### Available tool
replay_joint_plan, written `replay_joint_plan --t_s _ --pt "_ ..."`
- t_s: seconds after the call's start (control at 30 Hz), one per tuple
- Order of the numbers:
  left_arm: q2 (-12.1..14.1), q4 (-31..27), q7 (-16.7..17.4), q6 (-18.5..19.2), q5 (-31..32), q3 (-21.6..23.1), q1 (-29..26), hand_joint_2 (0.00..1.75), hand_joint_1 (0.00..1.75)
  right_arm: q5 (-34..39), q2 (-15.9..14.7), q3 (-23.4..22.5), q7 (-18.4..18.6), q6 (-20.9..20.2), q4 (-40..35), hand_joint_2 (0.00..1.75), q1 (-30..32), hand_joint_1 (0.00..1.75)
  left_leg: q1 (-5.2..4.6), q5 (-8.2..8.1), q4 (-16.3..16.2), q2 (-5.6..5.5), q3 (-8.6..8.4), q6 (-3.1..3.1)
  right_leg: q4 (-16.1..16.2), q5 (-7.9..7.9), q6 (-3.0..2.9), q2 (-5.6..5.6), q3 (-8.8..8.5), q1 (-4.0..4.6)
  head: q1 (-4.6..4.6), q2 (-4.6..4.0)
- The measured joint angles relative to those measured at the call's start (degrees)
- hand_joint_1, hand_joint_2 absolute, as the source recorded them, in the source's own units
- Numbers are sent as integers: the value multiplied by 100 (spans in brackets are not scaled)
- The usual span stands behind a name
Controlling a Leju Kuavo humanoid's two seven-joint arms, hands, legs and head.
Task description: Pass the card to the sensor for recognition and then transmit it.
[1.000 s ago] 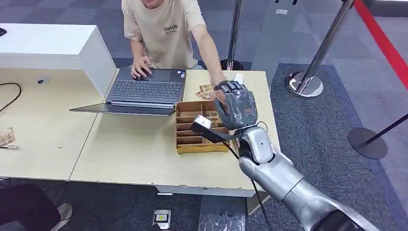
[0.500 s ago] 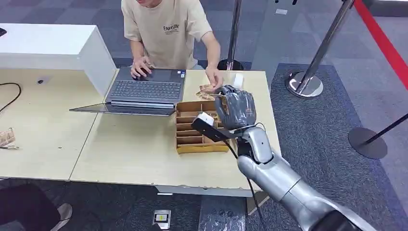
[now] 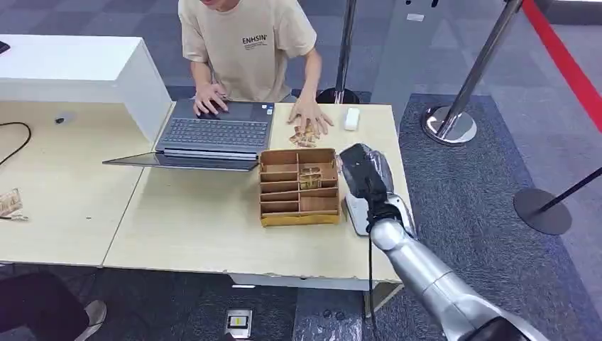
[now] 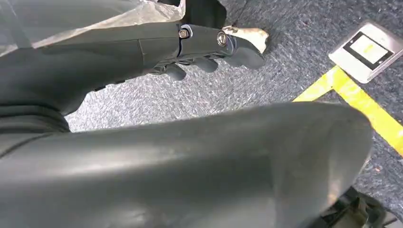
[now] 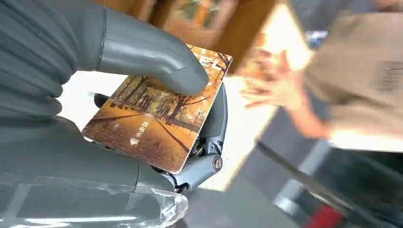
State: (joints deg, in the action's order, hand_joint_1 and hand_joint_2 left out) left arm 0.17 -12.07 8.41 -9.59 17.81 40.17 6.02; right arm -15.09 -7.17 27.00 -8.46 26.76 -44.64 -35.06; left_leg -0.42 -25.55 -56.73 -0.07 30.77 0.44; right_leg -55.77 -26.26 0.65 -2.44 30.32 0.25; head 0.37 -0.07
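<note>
An orange card (image 5: 157,123) printed with autumn trees lies across my right hand (image 5: 57,71), its thumb pressing down on the card's face. In the head view my right hand (image 3: 365,174) hovers low over a flat white device (image 3: 355,214) on the table, just right of the wooden box; the card itself is hidden there. Across the table sits a person (image 3: 245,42), one hand on the laptop and the other hand (image 3: 309,115) on a small pile of cards (image 3: 302,136). My left hand (image 4: 209,47) hangs over the carpet floor, fingers apart, holding nothing.
A wooden compartment box (image 3: 298,218) with a few cards stands mid-table. An open laptop (image 3: 213,135) lies at the back, a small white block (image 3: 351,117) at the back right. Stanchion bases (image 3: 449,124) stand right of the table (image 3: 199,234).
My right hand was raised, fingers up, with the person's hand right behind it; it has since turned and dropped down over the white device. The person's hand drew back onto the card pile.
</note>
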Motion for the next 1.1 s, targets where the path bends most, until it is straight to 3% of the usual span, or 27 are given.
replay_joint_plan --t_s 0.1,0.3,0.57,0.83,0.97,1.1 --pt "2 2 -2 0 0 0 -17 0 0 463 -83 -250 9 -156 357 175 102 175 -1 -1 0 -2 3 1 0 0 0 -1 1 -1 0 0" --pt "13 7 -7 0 4 0 -27 0 0 641 -214 -575 140 -250 925 175 288 175 -1 -2 0 -2 5 1 0 -1 -1 0 6 0 -2 0" --pt "17 7 0 11 35 0 -31 0 0 377 -269 -685 564 -350 1445 175 373 175 2 -2 0 2 1 1 0 -2 -2 1 3 2 0 0" --pt "24 7 17 19 37 0 -28 0 0 -25 -245 -665 697 -387 1653 175 337 175 2 -2 0 3 -17 1 1 -2 -1 1 -18 1 0 0" --pt "26 7 17 20 35 0 -27 0 0 62 -212 -660 476 -317 1659 175 297 175 0 0 0 3 -19 1 1 1 2 1 -24 0 2 0" --pt "37 7 -2 19 35 0 -29 0 0 508 -171 -667 -41 -321 1574 175 173 175 0 2 0 2 -16 0 1 8 3 3 -21 -1 0 0"
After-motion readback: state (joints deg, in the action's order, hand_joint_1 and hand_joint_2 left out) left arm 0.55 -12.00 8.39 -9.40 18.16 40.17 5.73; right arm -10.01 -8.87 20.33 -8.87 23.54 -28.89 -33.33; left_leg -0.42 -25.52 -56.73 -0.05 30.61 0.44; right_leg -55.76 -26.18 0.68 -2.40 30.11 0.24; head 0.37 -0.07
